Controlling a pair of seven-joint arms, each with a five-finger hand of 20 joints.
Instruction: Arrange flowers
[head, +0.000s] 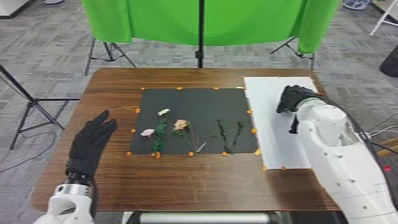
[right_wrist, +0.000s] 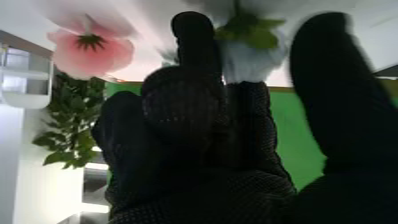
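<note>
your left hand (head: 86, 145) has straight fingers, left of the black mat (head: 200, 100). you cannot tell whether your right hand (head: 295, 98) grips anything; it's right of the mat, at the white board (head: 266, 100), with a white flower (right_wrist: 258, 62) and pink flower (right_wrist: 107, 55) near it. on the mat, a white bloom (head: 163, 112), pale pink bloom (head: 147, 132), peach bloom (head: 181, 124) and green stems (head: 223, 134) lie apart.

There is room to pass over the near strip of table (head: 195, 187), but flowers (head: 180, 124) obstruct the black mat (head: 191, 97) beyond.
</note>
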